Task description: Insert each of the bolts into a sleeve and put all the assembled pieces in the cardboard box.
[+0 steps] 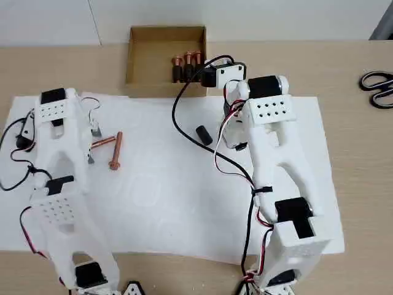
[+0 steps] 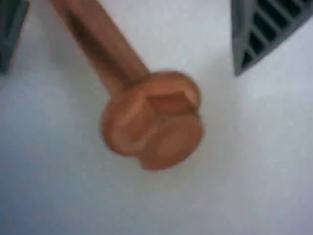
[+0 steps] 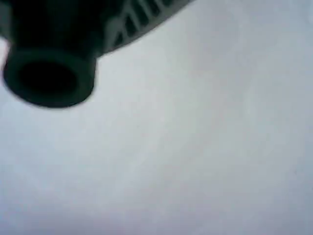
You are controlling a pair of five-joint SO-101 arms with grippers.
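My left claw is low over the white sheet on the table. Its two fingers are spread wide. A copper bolt lies flat on the sheet between them, and neither finger touches its head. From above I see this bolt lying sideways, with one end at the claw. A second bolt lies just beside it, and the two meet near their tips.

My right claw is on the other side of the sheet, near the box. It looks like it is pinching a black sleeve. The sleeve's open end faces the camera, right next to a ribbed finger. The view is blurry, so I am not fully sure of the grip.

A loose sleeve lies on the sheet, near the right claw but not touching it.

The cardboard box sits at the far edge of the sheet. Three finished pieces lie side by side in it, near its right wall.

A pair of scissors rests on the table, far off to the right.
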